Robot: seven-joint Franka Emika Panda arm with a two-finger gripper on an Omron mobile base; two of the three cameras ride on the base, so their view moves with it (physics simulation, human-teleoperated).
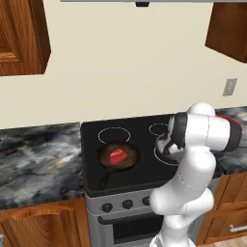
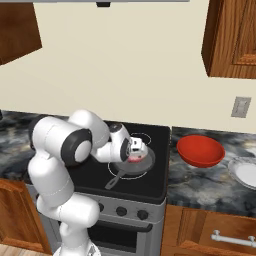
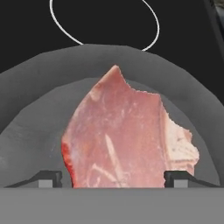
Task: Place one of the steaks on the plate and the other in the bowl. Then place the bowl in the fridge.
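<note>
Stove: we see the black glass cooktop [image 1: 91, 140] carrying two dark round frying pans.
Bowl: the glossy red shallow bowl [image 2: 200, 150] waits on the counter at three o'clock of the stove.
Pale steak: the pink-and-white raw steak [image 3: 127, 135] lies in the grey pan [image 3: 35, 131], dead ahead between the fingertips [image 3: 49, 178], long axis toward twelve.
Red steak: the bright red chunk [image 1: 118, 156] is visible from the left base view.
Gripper: the two-finger gripper [image 3: 116, 181] is spread wide, straddling the pale steak, not pinching.

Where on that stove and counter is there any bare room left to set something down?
Free: the dark counter left of the stove, and the stove's rear-left ring. Some counter in front of the red bowl too. Crowded: the front-left pan with the red steak, the right pan under the gripper, and bowl beside plate.
</note>
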